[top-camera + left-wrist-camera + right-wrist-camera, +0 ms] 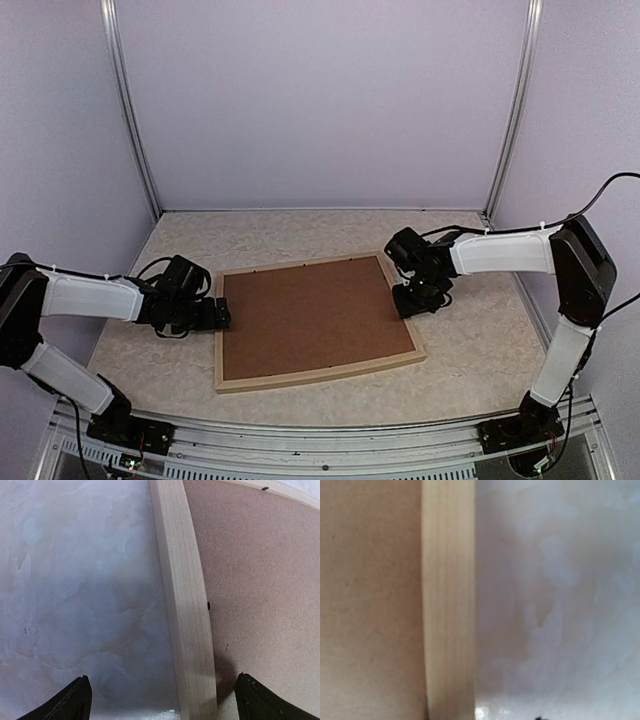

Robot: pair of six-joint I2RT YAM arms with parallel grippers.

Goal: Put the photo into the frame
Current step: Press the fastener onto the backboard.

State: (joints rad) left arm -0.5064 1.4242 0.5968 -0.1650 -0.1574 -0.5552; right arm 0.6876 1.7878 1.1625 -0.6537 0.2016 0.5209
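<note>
The frame [318, 373] lay flat in the middle of the table [470, 340], brown backing board [310, 315] set inside its rails. My left claw [222, 316] was at the left rail w/ jaws spread wide, one fingertip [75, 702] over bare tabletop, the other over the board. My right claw [412, 300] sat low at the right rail nr its middle; spread or pinching, I couldn't tell.
</note>
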